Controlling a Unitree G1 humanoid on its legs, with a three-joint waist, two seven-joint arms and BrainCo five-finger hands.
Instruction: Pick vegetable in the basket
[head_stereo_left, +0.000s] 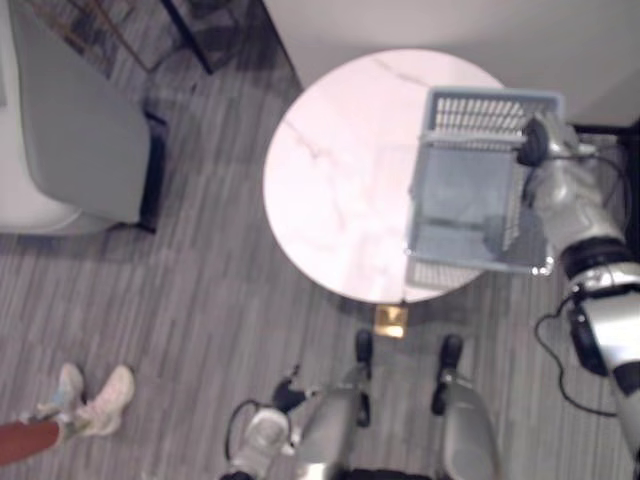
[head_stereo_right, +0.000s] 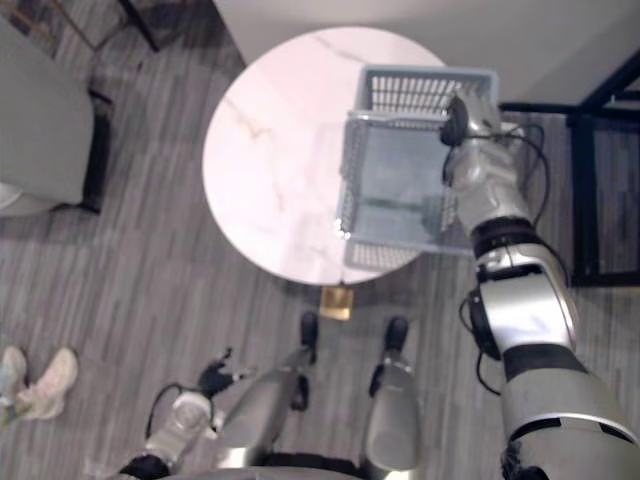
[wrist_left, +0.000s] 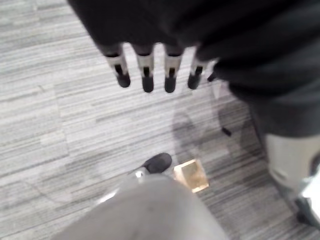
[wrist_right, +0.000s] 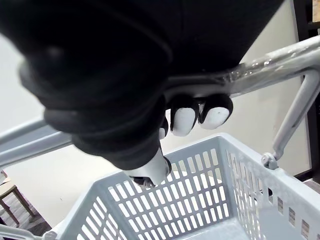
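Right wrist view shows the right hand (wrist_right: 195, 114) curled round the handle (wrist_right: 280, 54) of the grey basket (head_stereo_left: 482, 113), held over the right edge of the round table (head_stereo_left: 330, 170), perhaps lifted clear. Left hand (head_stereo_left: 262, 432) hangs low, fingers (wrist_left: 171, 67) straight

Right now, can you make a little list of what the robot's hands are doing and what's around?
right hand: curled round the handle of the pale grey plastic basket
basket: above the round white marble table's edge, looks empty
left hand: fingers straight, hanging low over the grey floor
nearby: grey chair; a person's light shoes
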